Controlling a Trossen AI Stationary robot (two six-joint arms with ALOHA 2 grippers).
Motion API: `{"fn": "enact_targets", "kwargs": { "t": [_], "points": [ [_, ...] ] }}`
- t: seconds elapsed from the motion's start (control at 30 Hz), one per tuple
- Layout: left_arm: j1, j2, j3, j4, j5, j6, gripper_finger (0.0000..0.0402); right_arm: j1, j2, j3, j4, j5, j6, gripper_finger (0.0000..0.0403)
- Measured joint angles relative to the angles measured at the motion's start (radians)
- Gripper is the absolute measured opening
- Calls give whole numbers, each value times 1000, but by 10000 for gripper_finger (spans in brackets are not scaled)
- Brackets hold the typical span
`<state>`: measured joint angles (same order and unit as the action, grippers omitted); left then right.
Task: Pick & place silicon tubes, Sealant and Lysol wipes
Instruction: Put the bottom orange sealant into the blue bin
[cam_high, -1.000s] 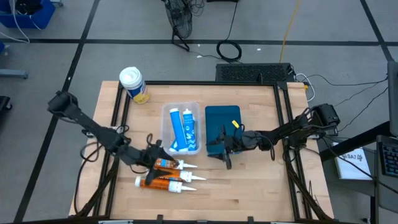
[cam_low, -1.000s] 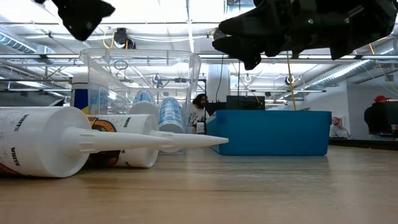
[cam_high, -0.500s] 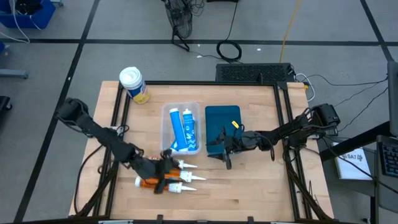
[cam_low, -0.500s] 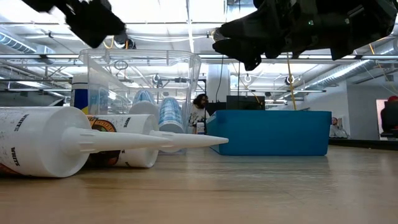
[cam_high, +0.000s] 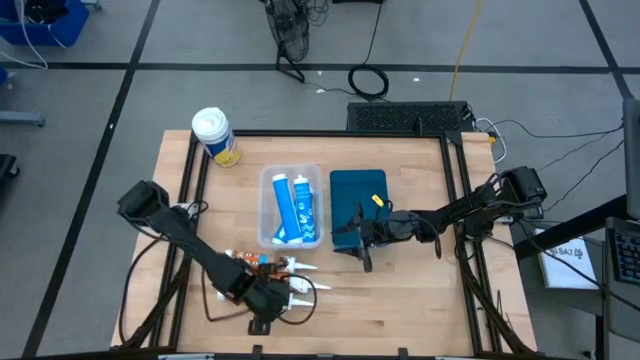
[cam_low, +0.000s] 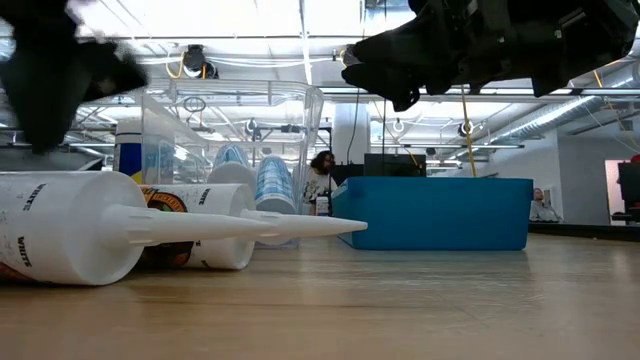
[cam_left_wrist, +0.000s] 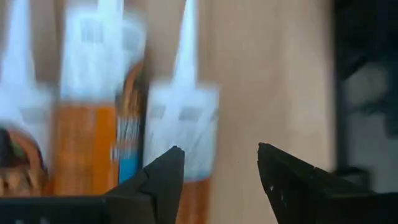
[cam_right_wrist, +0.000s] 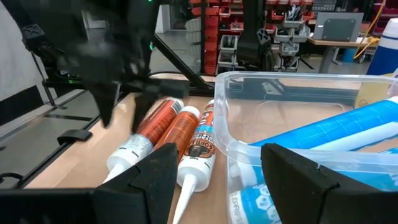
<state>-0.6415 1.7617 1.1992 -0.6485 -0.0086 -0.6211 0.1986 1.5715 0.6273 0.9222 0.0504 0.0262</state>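
Observation:
Three orange sealant cartridges (cam_high: 256, 263) with white nozzles lie side by side on the table near its front edge, also seen in the left wrist view (cam_left_wrist: 87, 130) and the right wrist view (cam_right_wrist: 180, 130). My left gripper (cam_high: 268, 300) hangs over their near side, tipped steeply down. Its fingers (cam_left_wrist: 217, 155) stand apart above the nearest cartridge's edge and bare wood. Blue silicon tubes (cam_high: 293, 207) lie in a clear bin (cam_high: 268, 210). The Lysol wipes (cam_high: 213, 135) stand upright at the far left. My right gripper (cam_high: 343, 240) hovers level by the blue bin (cam_high: 358, 190), open and empty.
The clear bin (cam_right_wrist: 298, 93) and the blue bin (cam_low: 430, 212) stand side by side mid-table. Bare wood lies to the right of the cartridges and along the front edge. Black frame rails run along the table's sides. People show in the room beyond.
My left gripper has gone toward the table's near edge and a little right, sinking and tipping from near level to steeply downward over the cartridges. The cartridges have stayed where they were.

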Motion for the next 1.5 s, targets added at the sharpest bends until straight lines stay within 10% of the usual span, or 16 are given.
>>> {"fn": "enact_targets", "kwargs": {
  "t": [0.93, 1.5],
  "points": [
    [-31, 68, -46, -100, 15, -221, 232, 0, 0, -1, -38, -1, -9, 212],
    [-61, 59, -168, 116, -42, -339, 239, 0, 0, -2, -38, -1, -8, 212]
  ]
}}
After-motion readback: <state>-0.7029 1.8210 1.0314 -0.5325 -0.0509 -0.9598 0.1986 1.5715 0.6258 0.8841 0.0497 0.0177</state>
